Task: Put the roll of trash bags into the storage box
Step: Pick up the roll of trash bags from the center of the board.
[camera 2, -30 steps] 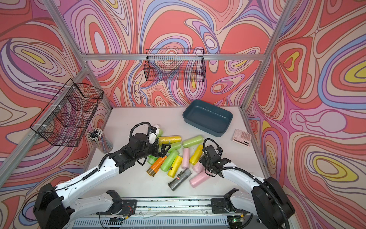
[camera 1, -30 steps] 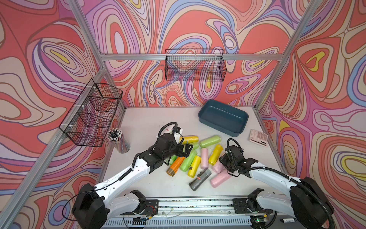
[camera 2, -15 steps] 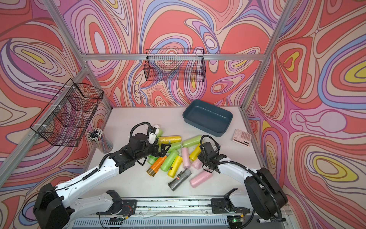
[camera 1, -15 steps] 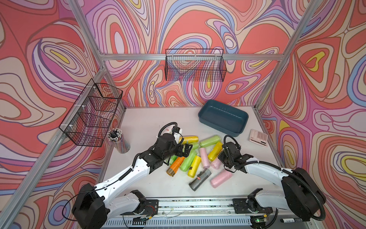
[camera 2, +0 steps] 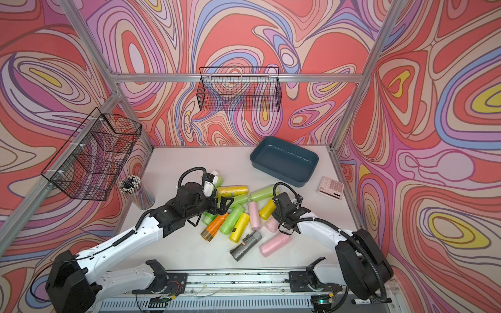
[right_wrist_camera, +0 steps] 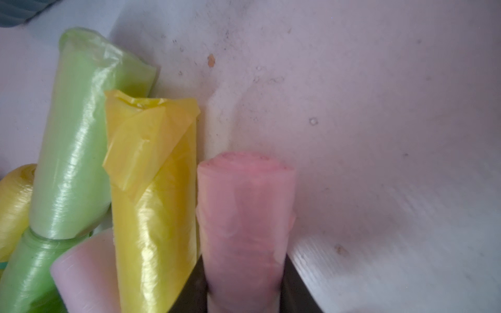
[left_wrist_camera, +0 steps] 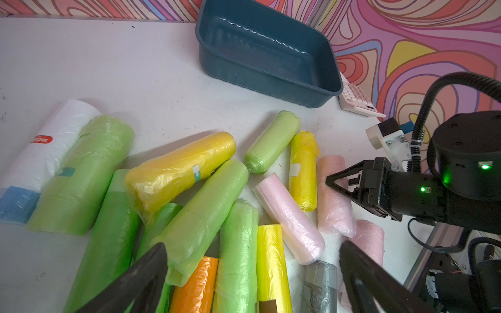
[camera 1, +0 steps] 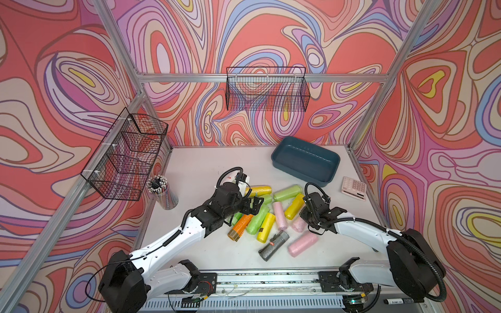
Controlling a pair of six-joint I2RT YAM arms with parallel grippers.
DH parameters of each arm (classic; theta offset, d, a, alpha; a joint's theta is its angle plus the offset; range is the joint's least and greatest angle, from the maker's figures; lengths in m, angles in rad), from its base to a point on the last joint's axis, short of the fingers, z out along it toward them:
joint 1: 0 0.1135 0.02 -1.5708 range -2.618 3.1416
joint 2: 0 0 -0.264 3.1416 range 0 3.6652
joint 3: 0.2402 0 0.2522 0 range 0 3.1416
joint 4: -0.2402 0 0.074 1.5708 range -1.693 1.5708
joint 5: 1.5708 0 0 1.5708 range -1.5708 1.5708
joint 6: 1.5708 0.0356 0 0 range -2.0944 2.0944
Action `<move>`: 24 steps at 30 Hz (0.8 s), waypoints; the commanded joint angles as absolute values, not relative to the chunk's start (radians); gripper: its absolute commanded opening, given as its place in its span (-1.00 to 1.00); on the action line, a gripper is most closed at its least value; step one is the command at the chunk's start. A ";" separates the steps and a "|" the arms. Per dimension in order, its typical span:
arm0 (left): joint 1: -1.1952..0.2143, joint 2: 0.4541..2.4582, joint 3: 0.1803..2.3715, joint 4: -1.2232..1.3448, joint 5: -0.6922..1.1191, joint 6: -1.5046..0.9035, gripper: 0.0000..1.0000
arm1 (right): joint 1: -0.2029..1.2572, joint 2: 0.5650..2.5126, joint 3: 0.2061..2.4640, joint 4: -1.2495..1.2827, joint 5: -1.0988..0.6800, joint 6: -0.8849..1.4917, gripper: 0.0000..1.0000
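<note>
Pink roll pinched, box ahead.
My right gripper (right_wrist_camera: 244, 287) is clamped on the pink roll (right_wrist_camera: 244, 211), its length running out past my jaws; my left gripper (left_wrist_camera: 252, 254) hangs open over the pile (camera 1: 260, 216); the storage box (camera 1: 306, 162) sits farther back, nearer my right arm.

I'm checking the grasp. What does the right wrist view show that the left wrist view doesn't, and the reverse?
Right wrist only: the pink roll pinched between both the right gripper's jaws. Left wrist only: the open left gripper, the white roll, the orange roll, the calculator. Both: that pink roll, the yellow roll beside it, the pale green roll.
</note>
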State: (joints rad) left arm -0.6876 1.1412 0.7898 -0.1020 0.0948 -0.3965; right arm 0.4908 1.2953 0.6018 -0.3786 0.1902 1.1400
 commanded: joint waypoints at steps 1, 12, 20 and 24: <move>-0.693 1.147 0.794 -0.090 0.104 -0.412 1.00 | 0.495 1.264 0.662 -0.450 0.258 1.115 -0.85; -0.694 1.148 0.801 -0.088 0.138 -0.458 1.00 | 0.493 1.306 0.881 -0.542 0.390 0.950 -1.00; -0.698 1.139 0.828 -0.104 0.155 -0.475 1.00 | 0.469 1.478 1.213 -0.600 0.481 0.766 -1.00; -0.708 1.151 0.847 -0.086 0.187 -0.500 1.00 | 0.432 1.555 1.346 -0.602 0.501 0.694 -1.00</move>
State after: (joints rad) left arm -0.6952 1.1416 0.8082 -0.1017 0.1543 -0.4702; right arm 0.4595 1.5242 1.2770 -0.5838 0.4416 0.7742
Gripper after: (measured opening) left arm 0.999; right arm 0.326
